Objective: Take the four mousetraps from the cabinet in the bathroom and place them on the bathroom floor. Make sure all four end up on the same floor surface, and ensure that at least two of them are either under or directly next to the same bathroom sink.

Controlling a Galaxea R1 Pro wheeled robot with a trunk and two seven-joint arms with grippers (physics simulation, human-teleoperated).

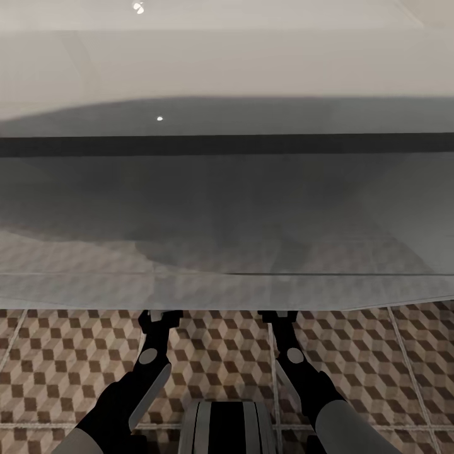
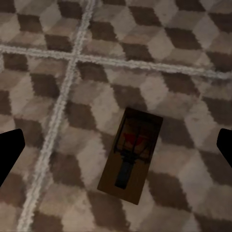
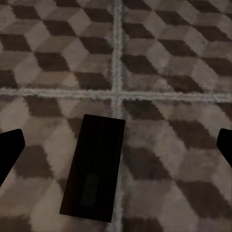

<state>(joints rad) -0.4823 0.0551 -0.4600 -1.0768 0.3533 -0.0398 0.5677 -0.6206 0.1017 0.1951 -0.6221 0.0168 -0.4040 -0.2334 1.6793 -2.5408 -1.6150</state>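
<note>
A mousetrap (image 2: 129, 154) lies flat on the cube-patterned bathroom floor (image 2: 183, 58), showing a red patch and thin metal parts. My left gripper (image 2: 116, 150) hangs open above it, its dark fingertips (image 2: 9, 154) far apart at the picture's sides. A second mousetrap (image 3: 94, 166), a plain dark board, lies on the floor (image 3: 183, 58) across a grout line. My right gripper (image 3: 116, 150) hangs open above that one. In the head view both arms (image 1: 154, 353) (image 1: 291, 353) reach forward over the tiles, and their ends pass under a wide white fixture (image 1: 227, 63). The cabinet is out of view.
The white fixture (image 1: 227, 208) spans the whole head view, with a grey hollow and a dark band across it; no tap shows, so I cannot tell whether it is the sink. My base (image 1: 227, 429) sits low between the arms. Patterned floor (image 1: 63, 359) shows on both sides.
</note>
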